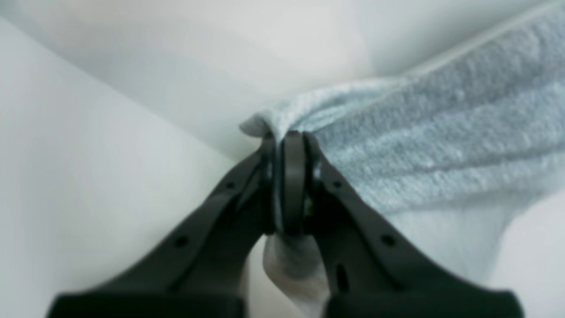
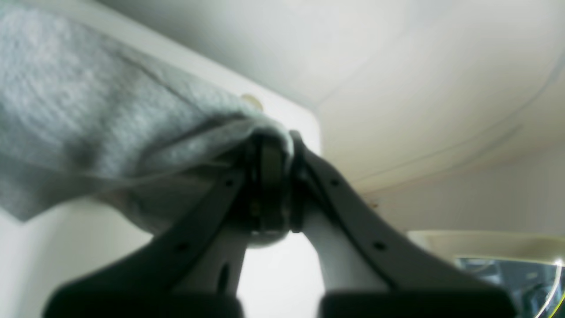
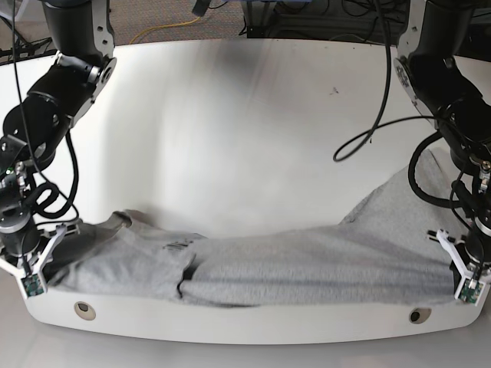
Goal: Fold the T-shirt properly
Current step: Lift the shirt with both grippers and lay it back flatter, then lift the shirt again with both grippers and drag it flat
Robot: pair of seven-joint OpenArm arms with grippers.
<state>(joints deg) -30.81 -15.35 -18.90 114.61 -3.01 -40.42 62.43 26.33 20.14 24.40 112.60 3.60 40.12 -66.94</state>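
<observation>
Both black arms reach down at the near table edge, well apart. Left black two-finger gripper (image 1: 291,145) clamped on heather-grey cotton T-shirt (image 1: 441,145) corner; right black two-finger gripper (image 2: 276,145) likewise pinching cloth.

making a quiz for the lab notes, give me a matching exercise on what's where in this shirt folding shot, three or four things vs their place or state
Things:
1. left gripper
2. right gripper
3. T-shirt
4. table

Place or state:
A. white and rounded, bare across the far part
B. shut on cloth at the base view's left edge
C. grey, stretched along the near table edge between both arms
D. shut on cloth at the base view's right edge

Pairs: 1-D, 2-B, 3-C, 4-A
</observation>
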